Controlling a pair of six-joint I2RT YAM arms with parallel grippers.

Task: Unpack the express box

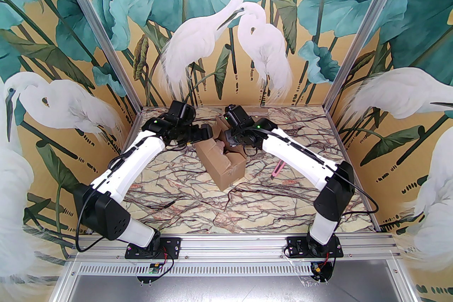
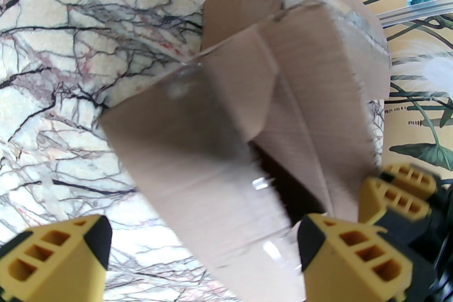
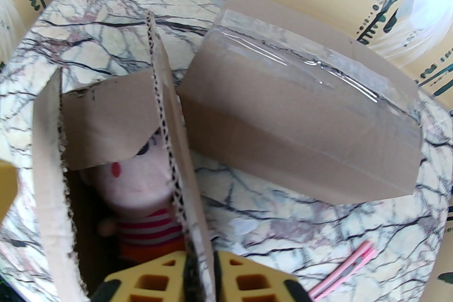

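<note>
Right fingers: we see them pinching a cardboard flap, which shows edge-on with its corrugated edge running up from between the two yellow tips.
Left fingers: spread wide, with the taped outer side of the express box between them. Bare surface shows between the cardboard and the finger at the lower left of the left wrist view. We cannot tell whether the other finger touches.
Box position: it sits on the marble surface around the middle, between the two arms. It is turned corner-on to their bases, and its top is open.
Inside the box: a plush doll with a pale pink face and a red-striped top lies low in the opening.
Inner flap: bent down over the upper part of the doll's head.
Separate cardboard: on the surface to the right of the pinched flap, with clear tape glinting along its upper part.
Pink utility knife: flat on the surface to the right of the box and apart from it, beside the right arm in the top view.
Arms: both reach in from the near edge and meet over the far end of the box.
</note>
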